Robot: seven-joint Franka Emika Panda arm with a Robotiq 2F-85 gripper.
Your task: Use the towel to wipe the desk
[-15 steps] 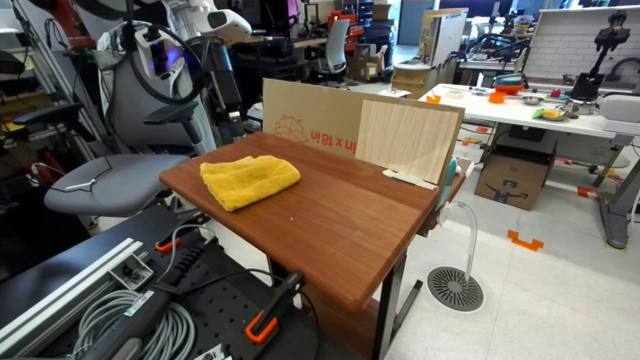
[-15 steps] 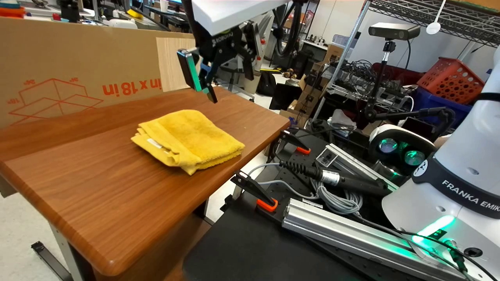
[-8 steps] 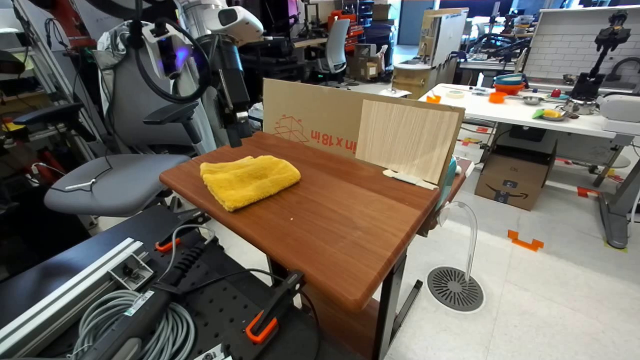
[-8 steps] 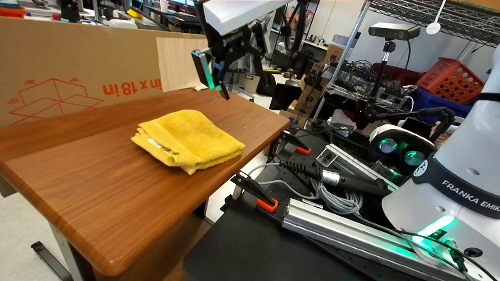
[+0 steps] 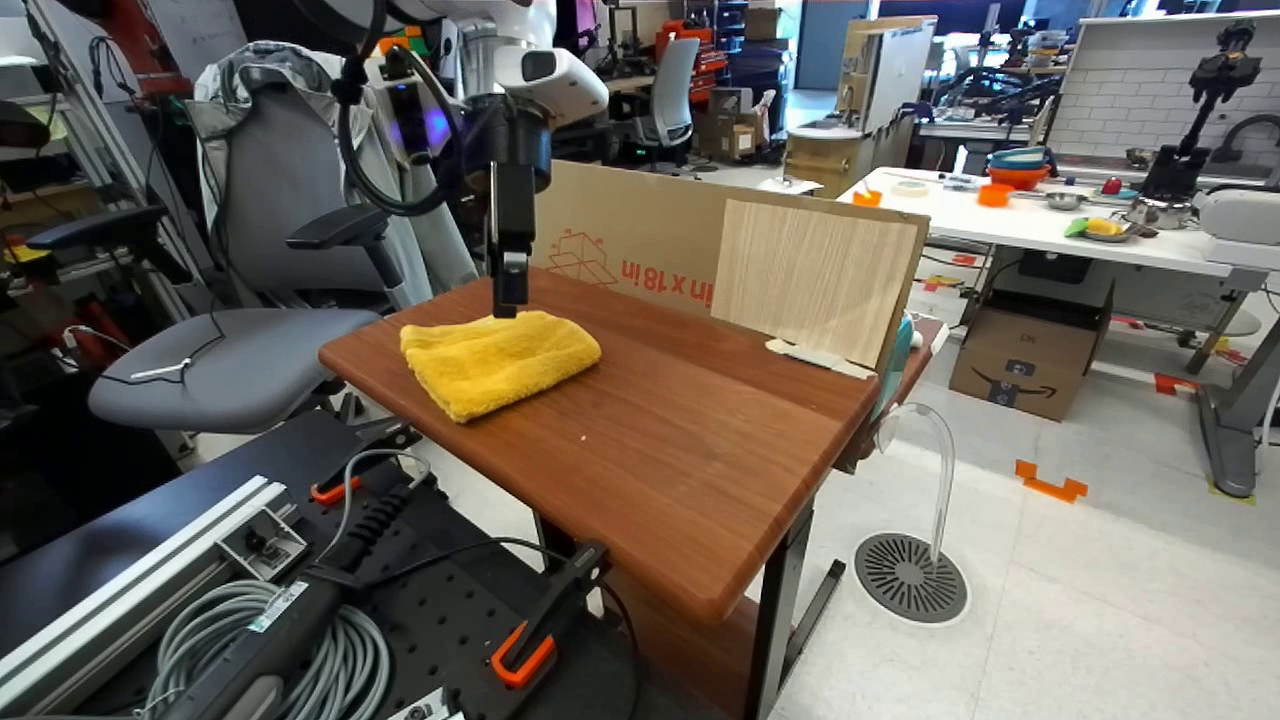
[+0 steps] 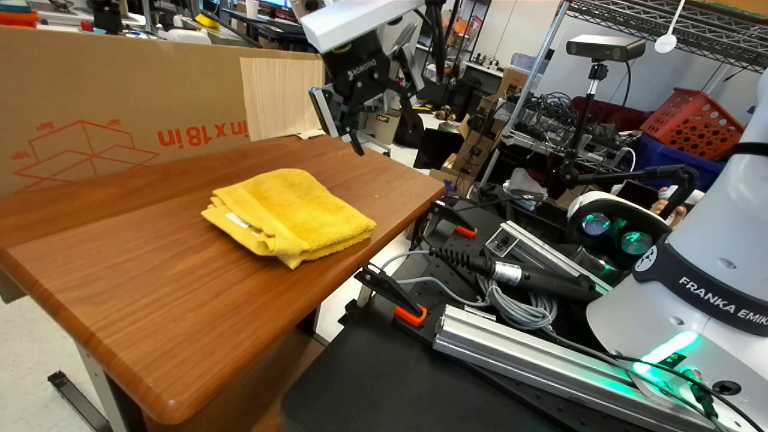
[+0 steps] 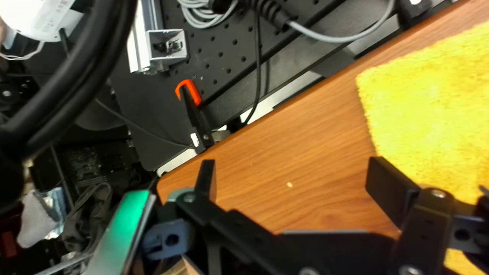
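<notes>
A folded yellow towel lies flat on the brown wooden desk. The towel and desk show in both exterior views. My gripper is open and empty, held above the desk beyond the towel. In an exterior view the gripper appears at the towel's back edge. In the wrist view the open fingers have bare desk between them, with small pale specks on it. The towel is at the right there, partly behind the right finger and cut off by the frame.
A cardboard sheet stands along one side of the desk, with a light wood panel against it. Black clamps with orange pads and a grey cable coil are on the black base table. A grey chair stands beyond the desk.
My gripper has moved from beyond the desk's end to over the desk, closer to the towel and lower in an exterior view. It stays open. The towel has not moved.
</notes>
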